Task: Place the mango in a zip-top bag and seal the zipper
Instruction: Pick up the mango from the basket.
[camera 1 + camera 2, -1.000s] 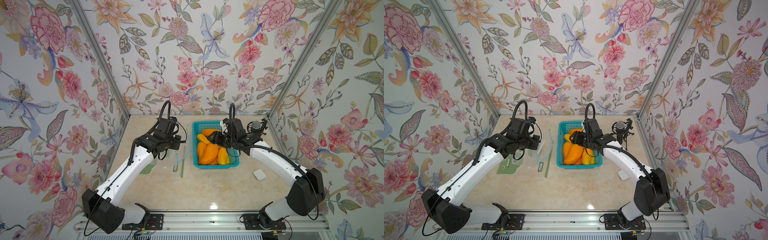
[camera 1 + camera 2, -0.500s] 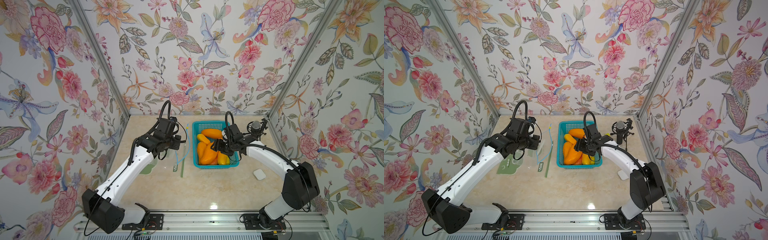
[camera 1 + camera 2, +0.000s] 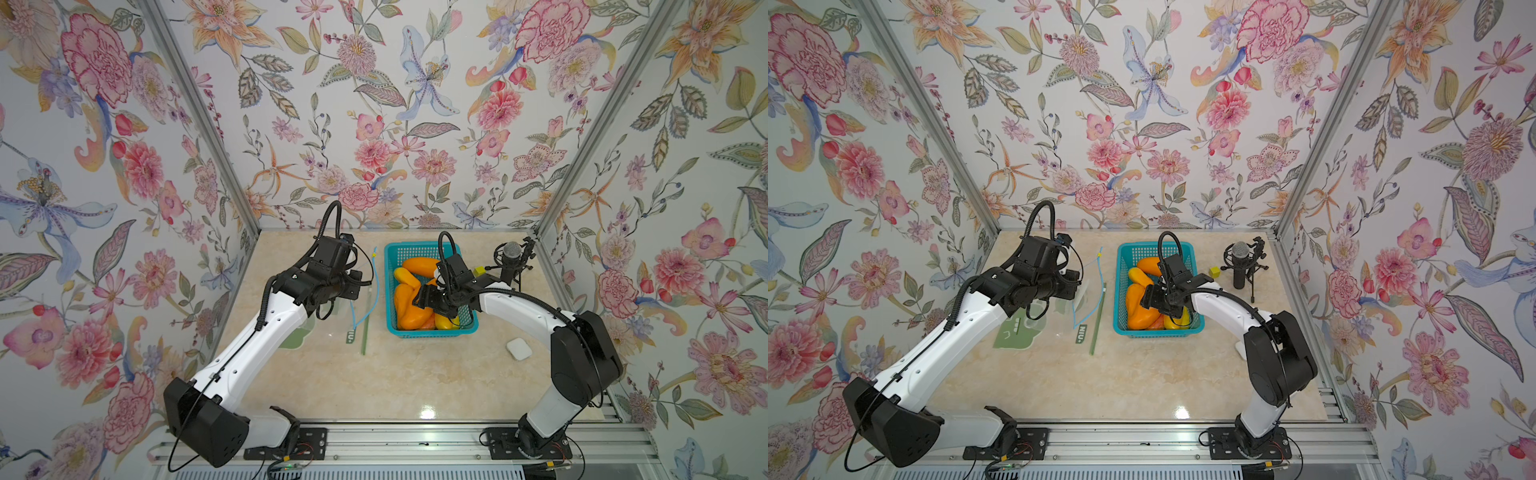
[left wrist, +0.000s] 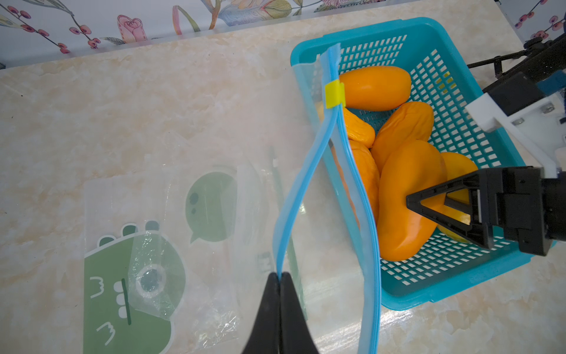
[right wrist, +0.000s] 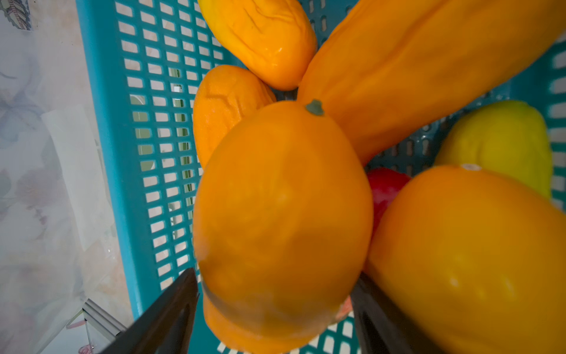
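Floral wallpaper (image 3: 374, 104) on all three walls, and a beige marble-look surface (image 3: 374, 386) underneath. Right of the middle sits a turquoise plastic mesh basket (image 3: 434, 331) piled with fruit. It's mostly orange mangoes, plus a yellow fruit (image 5: 502, 144) and something red (image 5: 386, 187) peeking out lower down.

The one that matters, a big smooth orange mango (image 5: 281, 214), is in the basket. It's lying on top of the others, toward the side nearest the bag. The right jaws are down in the basket and spread wide, one on each side of that mango's end. In the right wrist view there's a sliver of gap on one side, and I can't tell whether the other one touches. So they're open around it, not squeezing it as far as I can see.

The left jaws are pinched fully together on one blue zipper strip of a clear zip-top bag (image 4: 364, 214), holding it up just beside the basket. The mouth gapes, with the two blue strips bowing apart and meeting at a yellow slider (image 4: 334, 94) at the far end.

Flat on the surface next to that lies another clear bag with a green dinosaur print (image 4: 128, 285). On the basket's other side are a black microphone on a small stand (image 3: 1239, 257) and a little yellow cube (image 3: 1214, 272) next to it. A small white rounded thing (image 3: 519, 348) sits nearer the front.
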You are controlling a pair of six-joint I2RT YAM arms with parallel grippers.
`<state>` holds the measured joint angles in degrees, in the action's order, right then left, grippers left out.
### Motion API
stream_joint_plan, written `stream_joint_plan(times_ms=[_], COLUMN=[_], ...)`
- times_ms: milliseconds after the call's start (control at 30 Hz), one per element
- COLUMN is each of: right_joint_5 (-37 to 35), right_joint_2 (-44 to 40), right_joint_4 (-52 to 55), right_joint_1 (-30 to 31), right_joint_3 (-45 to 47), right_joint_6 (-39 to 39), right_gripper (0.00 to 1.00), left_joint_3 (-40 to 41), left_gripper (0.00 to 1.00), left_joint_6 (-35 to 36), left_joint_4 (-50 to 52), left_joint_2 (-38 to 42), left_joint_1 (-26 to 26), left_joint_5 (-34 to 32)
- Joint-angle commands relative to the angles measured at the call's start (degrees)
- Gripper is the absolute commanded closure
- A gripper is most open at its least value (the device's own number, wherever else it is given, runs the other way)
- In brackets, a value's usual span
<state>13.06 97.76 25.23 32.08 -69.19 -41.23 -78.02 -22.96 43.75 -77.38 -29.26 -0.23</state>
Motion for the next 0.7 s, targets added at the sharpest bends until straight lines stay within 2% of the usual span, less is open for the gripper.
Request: stream_joint_plan(times_ms=[0, 167, 400, 600, 667], right_joint_5=[0.7, 0.3, 1.4, 0.2, -0.2], right_joint_2=[2.2, 2.9, 4.4, 3.1, 2.2], right_joint_4=[-2.3, -3.5, -4.6, -5.4, -5.5], right_joint_1=[0.4, 0.4, 0.1, 0.2, 0.2], right_joint_3=[0.4, 0.7, 1.6, 1.9, 2.1], right_joint_6=[-1.4, -1.7, -1.3, -0.9, -0.8], right_gripper=[0.23, 0.29, 0.24, 0.46, 0.48], left_joint_3=[-0.7, -0.7, -0.7, -0.5, -0.6], left_gripper=[1.00, 1.00, 1.00, 1.00, 1.00], left_joint_6=[-0.8, -1.1, -0.9, -1.1, -1.1], left_joint_4=[-0.4, -0.4, -0.4, -0.4, -0.5], left_joint_2=[0.0, 0.2, 0.1, 0.2, 0.3], left_joint_1=[0.1, 0.0, 0.1, 0.1, 0.0], left_joint_5=[0.4, 0.7, 0.7, 0.8, 0.9])
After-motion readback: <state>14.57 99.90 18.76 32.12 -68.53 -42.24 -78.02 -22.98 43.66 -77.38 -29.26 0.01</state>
